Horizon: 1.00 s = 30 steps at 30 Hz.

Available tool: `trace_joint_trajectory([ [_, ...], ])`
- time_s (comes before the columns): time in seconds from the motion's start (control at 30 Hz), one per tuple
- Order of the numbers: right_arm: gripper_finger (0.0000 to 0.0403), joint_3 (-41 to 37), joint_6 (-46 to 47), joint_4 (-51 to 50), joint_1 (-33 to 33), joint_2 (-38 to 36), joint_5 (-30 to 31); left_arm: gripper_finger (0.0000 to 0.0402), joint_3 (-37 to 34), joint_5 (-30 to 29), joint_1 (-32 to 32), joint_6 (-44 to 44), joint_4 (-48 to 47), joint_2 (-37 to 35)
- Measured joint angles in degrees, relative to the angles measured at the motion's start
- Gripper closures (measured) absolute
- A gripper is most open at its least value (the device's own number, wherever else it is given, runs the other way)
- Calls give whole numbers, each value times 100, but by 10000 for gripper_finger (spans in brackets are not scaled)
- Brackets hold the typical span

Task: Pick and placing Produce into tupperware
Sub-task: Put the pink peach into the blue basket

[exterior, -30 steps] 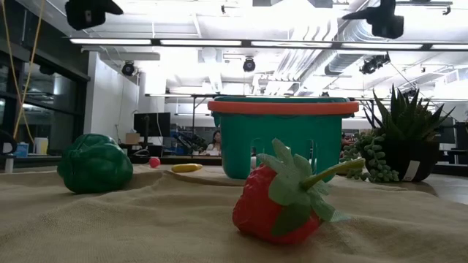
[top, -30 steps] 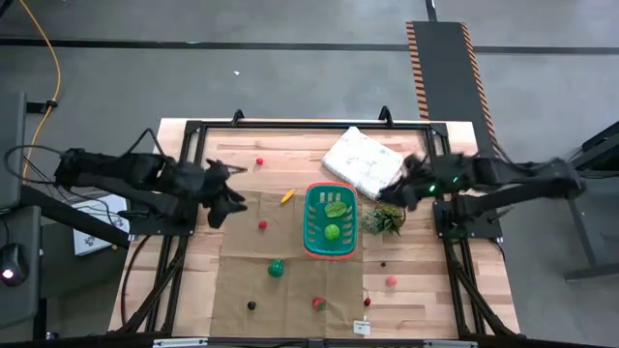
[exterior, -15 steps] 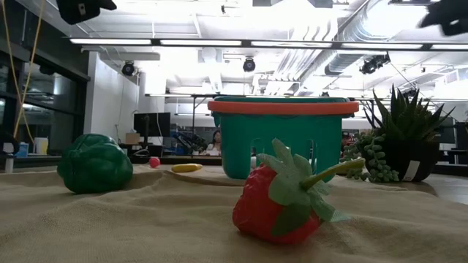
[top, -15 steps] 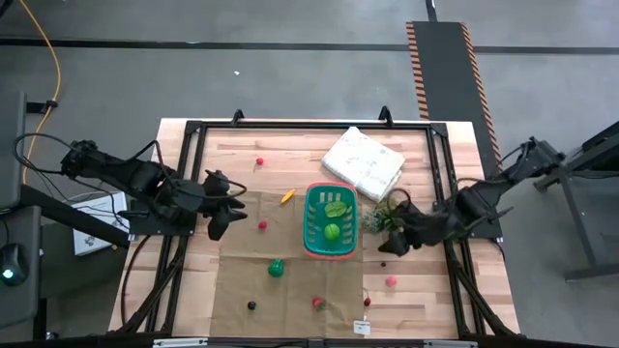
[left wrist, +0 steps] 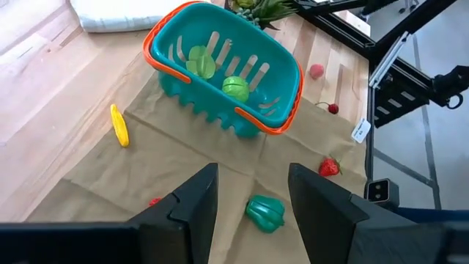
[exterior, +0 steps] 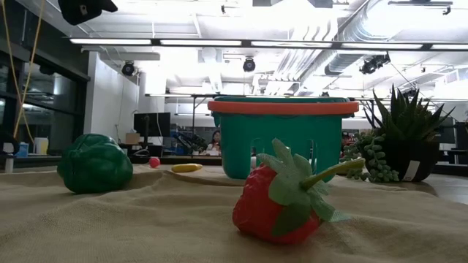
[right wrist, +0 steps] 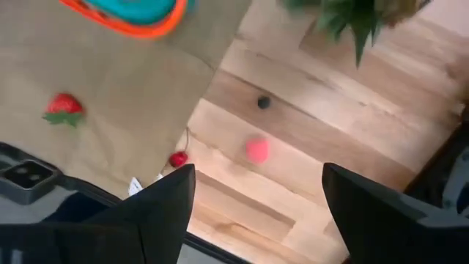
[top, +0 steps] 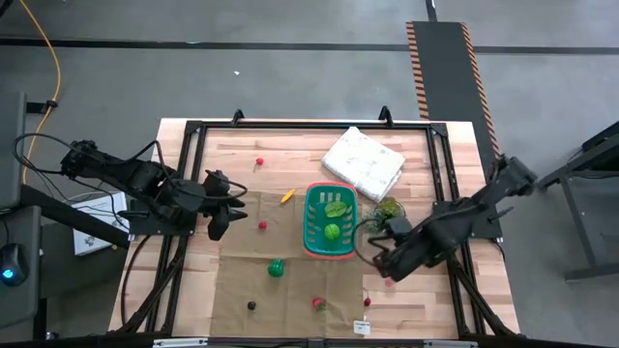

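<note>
Teal basket sits mid-table on the brown cloth, two green pieces inside; my right pincer hangs spread and empty near the table's right edge, over a pink ball; my left pincer waits parted, empty, by the left edge; a strawberry lies toward the front edge.

Both arms are showing as dark, near-black jointed links. The left arm is carrying thin black cables looping above its links, and its gripper is ending in two dark fingers, broad, smooth and matte, with slanted inner faces. The right arm is looking bulkier at its joints, its gripper ending in two flat black fingers with angled tips.
</note>
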Motion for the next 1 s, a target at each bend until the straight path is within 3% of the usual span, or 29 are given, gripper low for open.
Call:
trace_joint_trajectory([
  [0.33,114,52,484,613,395,635,-55,247,2,-52,0,210,-4,-2],
  [0.6,114,-535,1055,814,698,633,-340,247,2,-48,0,191,-59,-2],
  [1.0,114,-1741,648,2142,637,599,-660,247,2,-43,0,-147,-44,-2],
])
